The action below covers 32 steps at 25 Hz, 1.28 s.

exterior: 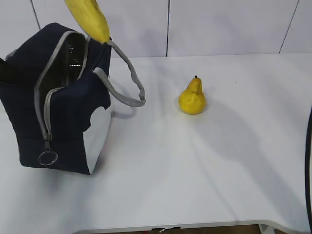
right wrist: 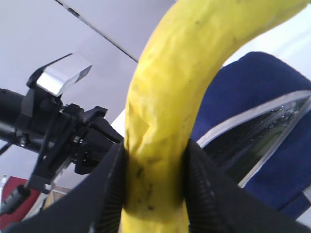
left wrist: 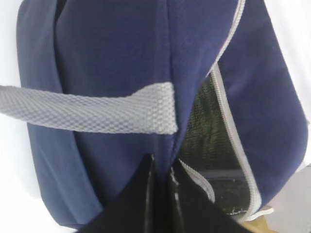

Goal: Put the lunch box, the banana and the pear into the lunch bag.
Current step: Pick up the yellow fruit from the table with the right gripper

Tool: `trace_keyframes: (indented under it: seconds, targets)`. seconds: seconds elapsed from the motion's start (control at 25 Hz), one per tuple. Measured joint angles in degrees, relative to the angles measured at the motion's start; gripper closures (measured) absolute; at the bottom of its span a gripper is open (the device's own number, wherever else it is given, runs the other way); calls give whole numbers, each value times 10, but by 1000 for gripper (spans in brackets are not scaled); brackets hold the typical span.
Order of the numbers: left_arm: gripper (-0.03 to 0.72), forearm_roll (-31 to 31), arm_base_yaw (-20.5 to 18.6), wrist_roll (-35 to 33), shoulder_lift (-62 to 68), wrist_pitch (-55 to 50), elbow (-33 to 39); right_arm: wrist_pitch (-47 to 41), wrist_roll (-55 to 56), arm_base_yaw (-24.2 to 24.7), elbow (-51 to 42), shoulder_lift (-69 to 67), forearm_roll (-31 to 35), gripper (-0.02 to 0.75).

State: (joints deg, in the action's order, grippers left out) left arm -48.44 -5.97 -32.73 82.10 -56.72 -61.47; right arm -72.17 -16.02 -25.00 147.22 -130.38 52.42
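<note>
The navy lunch bag (exterior: 68,122) stands at the left of the table with its grey zipper (exterior: 46,105) undone and its top gaping. The yellow banana (exterior: 90,19) hangs from above, its lower tip right over the opening's far rim. My right gripper (right wrist: 155,187) is shut on the banana (right wrist: 160,111); the bag (right wrist: 262,97) lies beyond it. My left gripper (left wrist: 162,170) is shut on a fold of the bag's blue fabric (left wrist: 112,48) beside the opening. The yellow pear (exterior: 192,97) stands upright mid-table. The lunch box is out of view.
The bag's grey webbing handle (exterior: 127,80) loops out to the right, towards the pear. A ring pull (exterior: 48,157) hangs at the zipper's lower end. A dark curved edge (exterior: 308,165) shows at the far right. The table's front edge (exterior: 195,226) is close.
</note>
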Motion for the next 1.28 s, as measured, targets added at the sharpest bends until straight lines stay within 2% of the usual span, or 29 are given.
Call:
trace_keyframes:
  seconds: [0.28, 0.44, 0.64, 0.72, 0.92, 1.12, 1.28]
  targets:
    - [704, -1, 0, 0, 0, -1, 0, 0, 5, 0, 0, 0, -57, 441]
    - [704, -1, 0, 0, 0, -1, 0, 0, 19, 0, -7, 8, -67, 441]
    - [704, -1, 0, 0, 0, -1, 0, 0, 17, 0, -101, 78, -114, 441]
    - [704, -1, 0, 0, 0, -1, 0, 0, -7, 1, -151, 113, -107, 441]
    - [704, -1, 0, 0, 0, 0, 0, 0, -69, 2, -262, 173, -31, 441]
    - [704, -1, 0, 0, 0, 0, 0, 1, -93, 2, -349, 225, -25, 441]
    - [704, -1, 0, 0, 0, 3, 0, 2, -121, 2, -385, 251, -3, 441]
